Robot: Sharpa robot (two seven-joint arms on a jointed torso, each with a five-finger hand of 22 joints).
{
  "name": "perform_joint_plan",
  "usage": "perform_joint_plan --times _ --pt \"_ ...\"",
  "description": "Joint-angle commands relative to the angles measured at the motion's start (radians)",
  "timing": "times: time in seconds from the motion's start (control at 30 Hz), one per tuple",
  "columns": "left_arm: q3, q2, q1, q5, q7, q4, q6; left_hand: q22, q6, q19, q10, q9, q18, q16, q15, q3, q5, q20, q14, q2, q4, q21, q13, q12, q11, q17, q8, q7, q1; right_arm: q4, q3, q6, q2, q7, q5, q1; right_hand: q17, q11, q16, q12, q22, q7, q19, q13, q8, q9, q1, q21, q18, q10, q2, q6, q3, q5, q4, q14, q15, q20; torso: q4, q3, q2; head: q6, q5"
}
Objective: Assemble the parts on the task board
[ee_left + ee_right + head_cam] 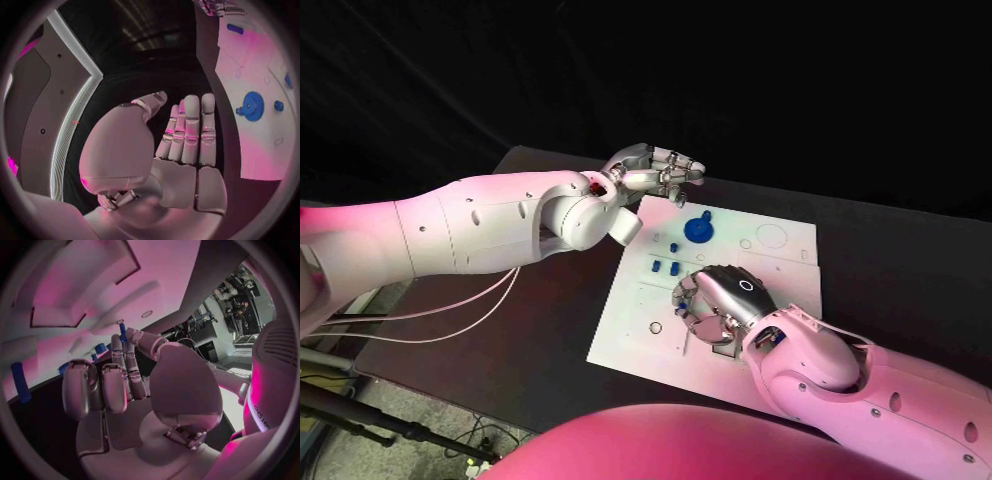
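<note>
Right hand [721, 300]: I have it lowered palm-down over the middle of the task board [783, 240], its fingers curled toward the surface; the right wrist view shows a slim blue pin [122, 332] rising beside the fingertips [119, 347], but I cannot tell whether it is pinched or merely standing next to them, so I leave the grasp undecided. Left hand [655, 168]: it hovers off the far corner of the board, fingers extended side by side in the left wrist view and holding nothing, which I judge to be a parked pose that keeps the working area free. Outward from the hands, the blue gear [695, 232] sits on the board's far half with a small round blue piece [705, 214] just beside it, and two short blue blocks [664, 267] lie between the gear and my right hand. Placement suggests that insertion work centres under the right hand, the remaining parts waiting within reach.
</note>
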Motion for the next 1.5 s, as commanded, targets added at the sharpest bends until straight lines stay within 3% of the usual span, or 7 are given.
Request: perform_joint_plan --times 0.03,1.1,1.5 --pt "0.001 0.001 0.002 -0.004 0.003 0.003 0.017 -0.002 -0.006 -0.002 -0.007 0.002 0.012 -0.006 0.004 0.003 0.003 0.004 -0.002 0.007 -0.001 -0.003 -0.001 0.006 0.002 -0.002 0.008 0.001 0.001 -0.002 0.000 -0.005 0.004 0.010 -0.024 -0.002 0.001 -0.039 0.003 0.004 0.205 0.003 0.016 0.001 0.000 0.002 0.007 0.007 -0.018 0.035 0.004 -0.001 0.003 0.003 0.000 0.035 -0.006 -0.001 -0.0002 0.0000 0.001 0.000 0.003" --pt "0.001 -0.002 0.003 -0.006 -0.005 0.006 0.026 -0.003 -0.008 -0.001 -0.008 0.003 0.012 -0.006 0.005 0.003 0.004 0.004 -0.001 0.007 -0.001 -0.004 -0.002 0.007 0.003 -0.003 0.011 0.001 -0.001 -0.033 -0.010 0.031 0.020 0.009 -0.021 -0.003 0.000 -0.038 0.002 0.002 0.206 0.003 0.018 0.004 0.000 0.004 0.005 0.010 -0.018 0.036 0.004 -0.002 0.001 0.008 0.000 0.035 -0.006 -0.001 -0.0004 0.0003 0.000 0.000 0.005" --pt "0.001 -0.004 0.003 -0.007 -0.006 0.007 0.028 -0.003 -0.008 -0.001 -0.009 0.003 0.012 -0.006 0.005 0.003 0.004 0.004 -0.001 0.007 -0.001 -0.004 -0.002 0.007 0.003 -0.003 0.012 0.001 -0.002 -0.025 -0.010 0.004 0.011 0.007 -0.023 -0.003 -0.002 -0.039 0.001 0.001 0.206 0.003 0.018 0.005 0.000 0.005 0.004 0.010 -0.018 0.036 0.004 -0.001 0.000 0.010 0.001 0.035 -0.006 -0.001 -0.0005 0.0004 0.000 0.000 0.007"
